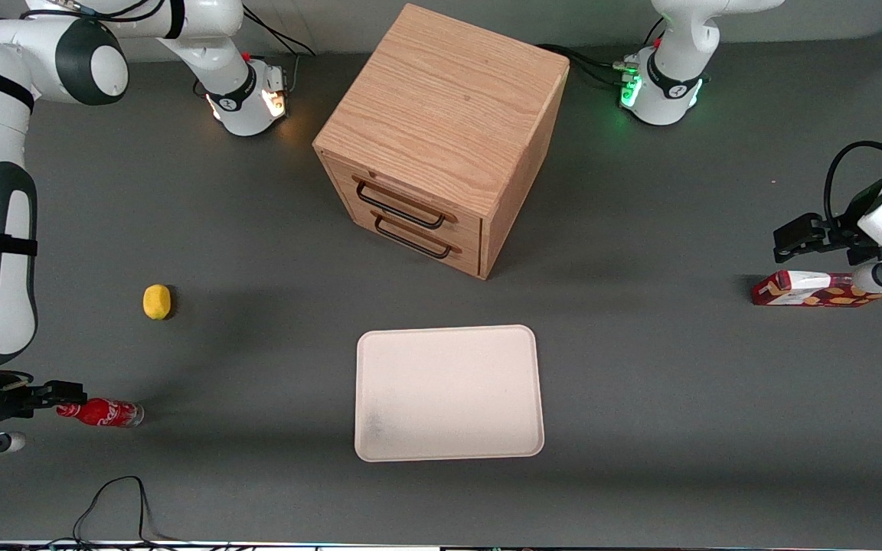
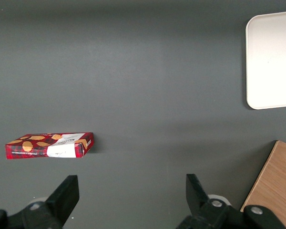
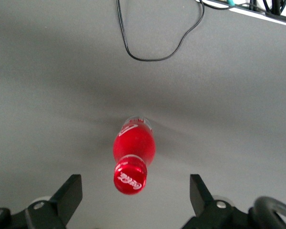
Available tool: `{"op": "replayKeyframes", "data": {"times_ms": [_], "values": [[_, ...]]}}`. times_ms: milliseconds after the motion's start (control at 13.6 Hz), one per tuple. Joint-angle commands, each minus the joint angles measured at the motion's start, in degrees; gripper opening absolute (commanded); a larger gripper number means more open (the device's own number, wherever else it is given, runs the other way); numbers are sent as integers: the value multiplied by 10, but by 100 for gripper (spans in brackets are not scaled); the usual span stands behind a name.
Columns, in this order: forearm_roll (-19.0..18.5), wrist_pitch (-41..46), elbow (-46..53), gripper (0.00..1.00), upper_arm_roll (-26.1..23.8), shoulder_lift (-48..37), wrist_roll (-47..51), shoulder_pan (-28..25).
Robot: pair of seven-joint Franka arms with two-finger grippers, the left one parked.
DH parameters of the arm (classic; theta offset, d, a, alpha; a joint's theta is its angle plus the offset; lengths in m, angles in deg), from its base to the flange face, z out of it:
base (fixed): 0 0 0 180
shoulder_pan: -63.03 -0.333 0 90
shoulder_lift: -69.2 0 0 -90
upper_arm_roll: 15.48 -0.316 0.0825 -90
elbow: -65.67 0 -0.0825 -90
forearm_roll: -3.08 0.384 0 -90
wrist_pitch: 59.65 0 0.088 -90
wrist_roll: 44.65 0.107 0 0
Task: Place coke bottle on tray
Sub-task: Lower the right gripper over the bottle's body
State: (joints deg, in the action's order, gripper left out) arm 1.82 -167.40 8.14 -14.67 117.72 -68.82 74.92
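Observation:
The coke bottle [image 1: 102, 412] stands upright on the grey table toward the working arm's end, nearer to the front camera than the lemon. Its red cap points up. In the right wrist view the bottle [image 3: 135, 145] shows end-on, with the cap about level with the tips of my gripper [image 3: 136, 183]. The fingers stand wide apart on either side of the cap and do not touch it. The cream-white tray [image 1: 449, 394] lies flat and bare at mid-table, in front of the drawer box, apart from the bottle. It also shows in the left wrist view [image 2: 271, 57].
A yellow lemon [image 1: 156, 301] lies on the table farther from the front camera than the bottle. A wooden drawer box [image 1: 441, 138] stands at mid-table. A red snack carton [image 1: 808, 289] lies toward the parked arm's end. A black cable [image 1: 115, 497] loops near the front edge.

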Motion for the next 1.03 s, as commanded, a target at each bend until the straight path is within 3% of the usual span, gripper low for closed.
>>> {"op": "replayKeyframes", "data": {"times_ms": [0,367,514,661,808,955], "values": [[-8,-12,21,100,-3,17,-5,-1],[-8,-25,21,99,-3,25,-4,-7],[-8,-26,21,94,-3,26,2,-8],[-8,-29,20,79,-3,27,2,-7],[-8,-29,20,54,-3,26,0,-7],[-7,-29,18,36,-2,27,-2,-4]]}}
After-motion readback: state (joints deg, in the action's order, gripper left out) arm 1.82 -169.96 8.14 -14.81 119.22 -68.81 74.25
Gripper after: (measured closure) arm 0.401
